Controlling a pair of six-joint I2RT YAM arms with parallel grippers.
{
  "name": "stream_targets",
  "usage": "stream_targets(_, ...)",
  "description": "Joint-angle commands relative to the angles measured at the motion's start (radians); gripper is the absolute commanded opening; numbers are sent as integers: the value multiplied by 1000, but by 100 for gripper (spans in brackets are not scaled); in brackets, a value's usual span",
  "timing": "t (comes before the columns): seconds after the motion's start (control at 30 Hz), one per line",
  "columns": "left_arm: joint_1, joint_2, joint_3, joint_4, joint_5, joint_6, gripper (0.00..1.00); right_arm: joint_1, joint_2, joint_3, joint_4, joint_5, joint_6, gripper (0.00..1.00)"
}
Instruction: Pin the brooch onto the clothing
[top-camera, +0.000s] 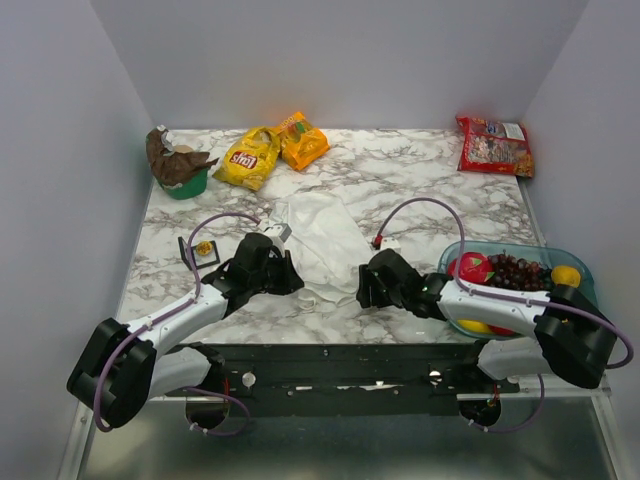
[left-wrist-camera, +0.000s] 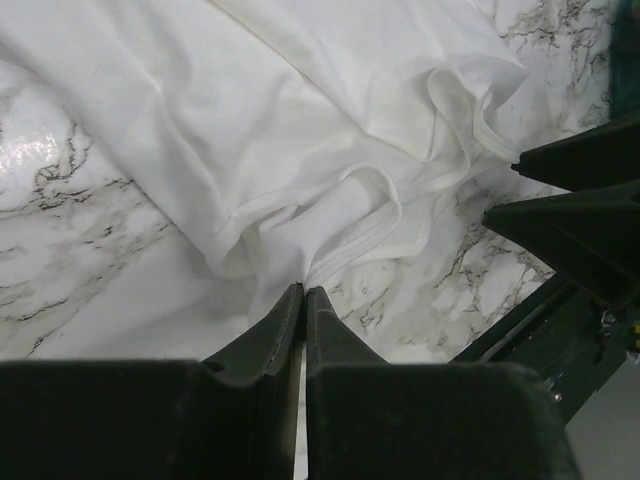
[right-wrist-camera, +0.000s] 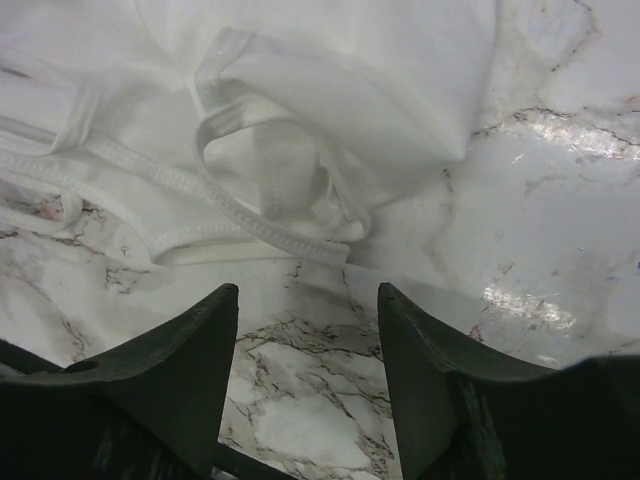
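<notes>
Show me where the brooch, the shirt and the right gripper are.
brooch (top-camera: 203, 247): top view, centre of the gold disc.
shirt (top-camera: 318, 238): top view, middle of the white cloth.
right gripper (right-wrist-camera: 306, 292): right wrist view, midway between its fingertips.

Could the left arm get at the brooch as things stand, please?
Probably not yet: the brooch lies uncovered close by, but the left gripper is shut on the white garment.

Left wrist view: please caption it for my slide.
Closed left hand at the edge of the white garment on the marble table.
</notes>
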Motion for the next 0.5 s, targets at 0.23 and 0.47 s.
stream_targets(0.23, 16, -28, -8, 7, 39, 14, 12, -6, 146, 88, 28, 145, -3, 52)
stream_targets(0.47, 19, -41, -13, 4, 34, 17, 19, -7, 63, 65, 12, 159, -16, 10)
